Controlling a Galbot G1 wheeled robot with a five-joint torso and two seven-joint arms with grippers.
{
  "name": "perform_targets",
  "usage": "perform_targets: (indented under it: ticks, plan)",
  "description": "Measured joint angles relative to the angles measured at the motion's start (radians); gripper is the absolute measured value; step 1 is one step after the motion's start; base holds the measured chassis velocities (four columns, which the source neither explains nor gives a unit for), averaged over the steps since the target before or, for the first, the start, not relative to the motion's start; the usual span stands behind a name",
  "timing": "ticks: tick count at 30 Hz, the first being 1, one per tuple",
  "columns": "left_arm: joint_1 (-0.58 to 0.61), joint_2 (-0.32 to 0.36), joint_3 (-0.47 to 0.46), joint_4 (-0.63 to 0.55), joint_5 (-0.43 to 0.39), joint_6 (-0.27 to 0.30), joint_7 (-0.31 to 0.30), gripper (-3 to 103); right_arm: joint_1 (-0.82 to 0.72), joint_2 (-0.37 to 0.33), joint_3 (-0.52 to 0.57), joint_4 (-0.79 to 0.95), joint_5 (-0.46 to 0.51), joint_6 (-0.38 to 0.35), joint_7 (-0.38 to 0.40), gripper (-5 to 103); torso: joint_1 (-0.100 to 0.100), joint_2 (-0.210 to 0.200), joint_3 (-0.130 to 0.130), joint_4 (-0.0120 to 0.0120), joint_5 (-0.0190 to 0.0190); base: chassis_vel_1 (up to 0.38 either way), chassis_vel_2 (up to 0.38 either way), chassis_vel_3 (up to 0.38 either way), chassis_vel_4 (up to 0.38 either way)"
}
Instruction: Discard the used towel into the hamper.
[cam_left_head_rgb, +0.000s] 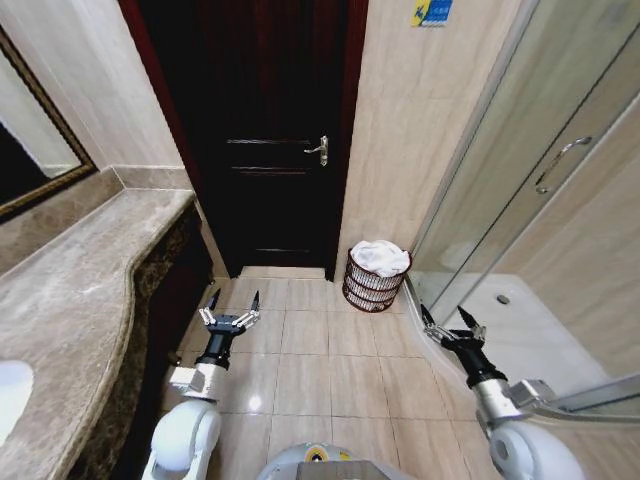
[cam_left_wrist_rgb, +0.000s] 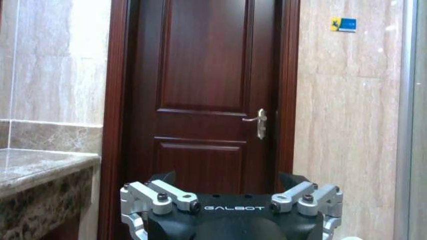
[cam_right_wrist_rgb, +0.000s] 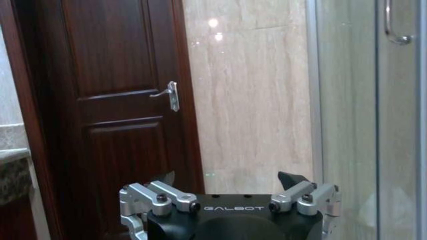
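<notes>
The hamper (cam_left_head_rgb: 366, 288), a small round dark reddish-brown open-weave basket, stands on the floor tiles against the beige wall, between the door and the glass shower. A crumpled white towel (cam_left_head_rgb: 381, 257) lies in it, heaped above the rim. My left gripper (cam_left_head_rgb: 232, 304) hovers low over the floor, to the left of the hamper and closer to me, open with nothing between its fingers. Closer to me on the hamper's right, beside the shower's edge, my right gripper (cam_left_head_rgb: 450, 319) is also open and holds nothing.
A dark wooden door (cam_left_head_rgb: 270, 130) with a metal handle (cam_left_head_rgb: 319, 150) is shut straight ahead. A marble vanity counter (cam_left_head_rgb: 70, 290) runs along the left. The glass shower enclosure (cam_left_head_rgb: 540, 200) closes off the right. Tiled floor (cam_left_head_rgb: 320, 360) lies between them.
</notes>
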Motion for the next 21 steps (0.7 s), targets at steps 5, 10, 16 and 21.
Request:
perform_targets:
  ticks: [5,10,16,21]
  plan:
    - [-0.011,0.003,0.003,0.001,-0.003,0.014,-0.001,100,0.023,0.0,-0.012,-0.001,-0.017,-0.015,0.0,100,0.012,0.025,0.013,0.0,0.0,0.0,0.0,0.0,0.0]
    - [-0.026,0.005,0.007,0.006,-0.003,0.025,-0.002,100,0.033,-0.01,-0.01,-0.006,-0.018,-0.024,-0.001,100,0.025,0.053,0.028,0.0,0.0001,0.0,0.0,0.0,0.0]
    - [-0.029,0.003,0.01,0.01,-0.002,0.027,-0.001,100,0.031,-0.013,-0.005,-0.014,-0.018,-0.024,-0.001,100,0.038,0.082,0.044,-0.0001,0.0001,0.0,0.0,0.0,0.0]
    - [-0.024,-0.002,0.01,0.011,-0.002,0.025,-0.001,100,0.024,-0.017,0.005,-0.01,-0.014,-0.034,-0.001,100,0.053,0.113,0.061,-0.0001,0.0001,0.0,0.0,0.0,0.0]
